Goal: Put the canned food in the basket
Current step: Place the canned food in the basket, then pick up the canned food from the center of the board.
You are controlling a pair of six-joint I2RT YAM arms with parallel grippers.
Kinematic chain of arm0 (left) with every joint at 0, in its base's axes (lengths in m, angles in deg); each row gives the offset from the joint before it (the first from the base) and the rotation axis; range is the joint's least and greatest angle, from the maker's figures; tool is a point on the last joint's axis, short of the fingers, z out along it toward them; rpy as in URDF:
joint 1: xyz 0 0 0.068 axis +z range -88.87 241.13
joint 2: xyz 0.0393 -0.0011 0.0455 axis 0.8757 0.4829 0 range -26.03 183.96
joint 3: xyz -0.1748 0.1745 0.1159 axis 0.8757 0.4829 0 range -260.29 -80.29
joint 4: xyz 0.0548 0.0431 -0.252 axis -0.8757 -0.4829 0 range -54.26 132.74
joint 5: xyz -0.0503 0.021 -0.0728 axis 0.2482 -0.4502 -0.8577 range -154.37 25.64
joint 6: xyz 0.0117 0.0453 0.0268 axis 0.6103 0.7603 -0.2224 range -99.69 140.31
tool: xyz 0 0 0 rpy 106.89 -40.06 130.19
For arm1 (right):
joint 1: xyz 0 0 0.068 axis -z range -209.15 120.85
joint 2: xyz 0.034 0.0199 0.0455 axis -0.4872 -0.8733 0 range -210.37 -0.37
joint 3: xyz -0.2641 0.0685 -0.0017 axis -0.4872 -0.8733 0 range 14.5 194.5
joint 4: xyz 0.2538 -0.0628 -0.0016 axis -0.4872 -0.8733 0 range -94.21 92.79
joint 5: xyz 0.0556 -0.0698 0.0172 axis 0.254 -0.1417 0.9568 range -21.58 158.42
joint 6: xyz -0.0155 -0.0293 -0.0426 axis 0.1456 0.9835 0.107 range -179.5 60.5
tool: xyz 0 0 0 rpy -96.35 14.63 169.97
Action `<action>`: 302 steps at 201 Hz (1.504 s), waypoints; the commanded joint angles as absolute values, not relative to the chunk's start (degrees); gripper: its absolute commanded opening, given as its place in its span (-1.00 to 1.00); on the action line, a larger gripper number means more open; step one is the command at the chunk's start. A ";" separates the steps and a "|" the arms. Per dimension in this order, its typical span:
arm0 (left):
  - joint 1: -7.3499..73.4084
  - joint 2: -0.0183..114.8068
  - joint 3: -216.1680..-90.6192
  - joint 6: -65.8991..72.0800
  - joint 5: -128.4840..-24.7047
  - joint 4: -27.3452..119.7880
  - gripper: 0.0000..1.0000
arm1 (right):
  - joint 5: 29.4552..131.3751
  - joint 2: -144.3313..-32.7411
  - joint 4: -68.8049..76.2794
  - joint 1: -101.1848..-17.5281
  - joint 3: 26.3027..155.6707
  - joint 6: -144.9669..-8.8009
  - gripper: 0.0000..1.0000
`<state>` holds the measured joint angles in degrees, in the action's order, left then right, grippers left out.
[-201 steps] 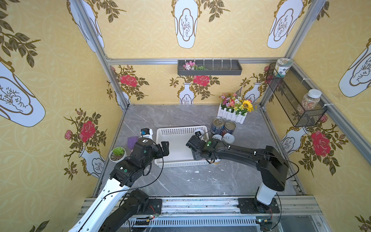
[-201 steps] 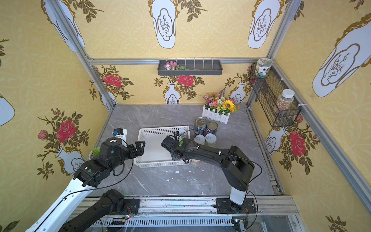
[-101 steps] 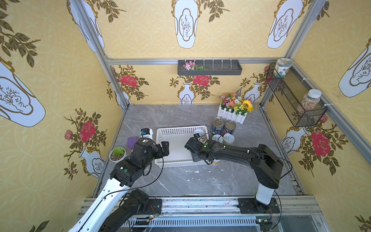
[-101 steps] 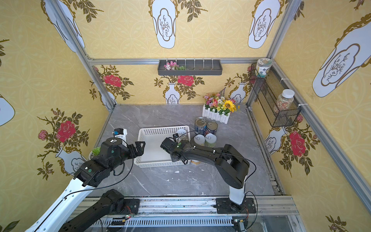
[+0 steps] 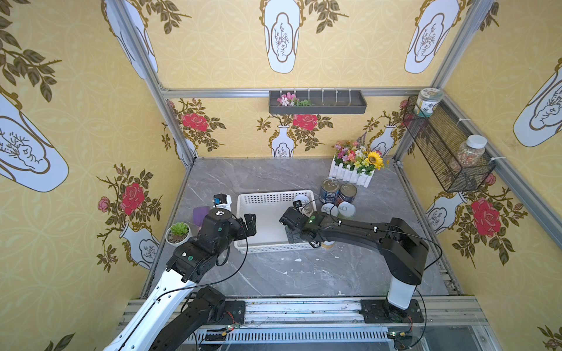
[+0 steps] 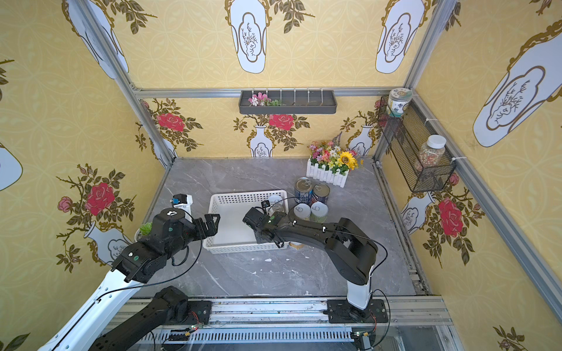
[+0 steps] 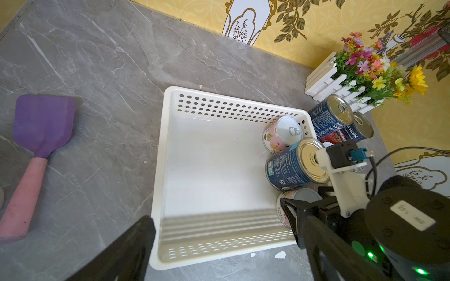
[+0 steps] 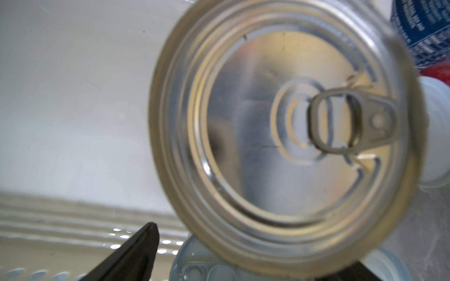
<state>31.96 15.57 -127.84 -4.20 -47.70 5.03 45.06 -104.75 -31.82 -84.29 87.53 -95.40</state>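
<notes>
In a top view, mid-frame, the right gripper (image 5: 302, 240) hangs over the right side of the basket (image 5: 267, 197). The left gripper (image 5: 250, 223), jaws apart, is at its left rim.

Left wrist: at frame right, a blue can (image 7: 289, 167) stands in the basket between two pink cans (image 7: 275, 137).

Right wrist: right jaws apart, clear of it.

The grey stone desk (image 5: 273, 273) holds a white basket (image 5: 273, 198) near its middle. Just beside the basket stand two blue cans (image 5: 330, 190) and two white-topped cans (image 5: 346, 209). A flower box (image 5: 352, 174) sits by the back wall. A purple scraper (image 7: 41, 121) and a little potted plant (image 5: 178, 232) are on the basket's other side.
</notes>
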 commanded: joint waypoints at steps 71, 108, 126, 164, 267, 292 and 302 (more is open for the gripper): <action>32.00 15.54 -127.66 -4.14 -48.32 6.15 1.00 | 39.18 -93.99 -35.62 -88.33 86.33 -95.36 0.98; 32.03 15.54 -127.58 -4.12 -48.39 6.19 1.00 | 37.13 -82.16 -35.75 -90.22 80.66 -96.73 1.00; 32.12 15.52 -127.57 -4.13 -48.44 6.19 1.00 | 36.51 -76.43 -36.71 -90.15 78.01 -97.03 1.00; 32.11 15.23 -127.57 -4.27 -48.22 6.09 1.00 | 32.48 -67.08 -41.27 -89.83 73.66 -100.12 0.97; 32.12 15.01 -127.41 -4.52 -47.86 6.09 1.00 | 41.97 -61.25 -33.31 -81.48 57.12 -102.30 0.95; 32.12 15.01 -127.42 -4.60 -47.67 6.03 1.00 | 43.98 -65.24 -29.39 -81.48 55.96 -101.61 0.94; 32.12 15.01 -127.46 -4.64 -47.58 6.00 1.00 | 44.36 -67.13 -27.97 -81.30 55.48 -101.52 0.94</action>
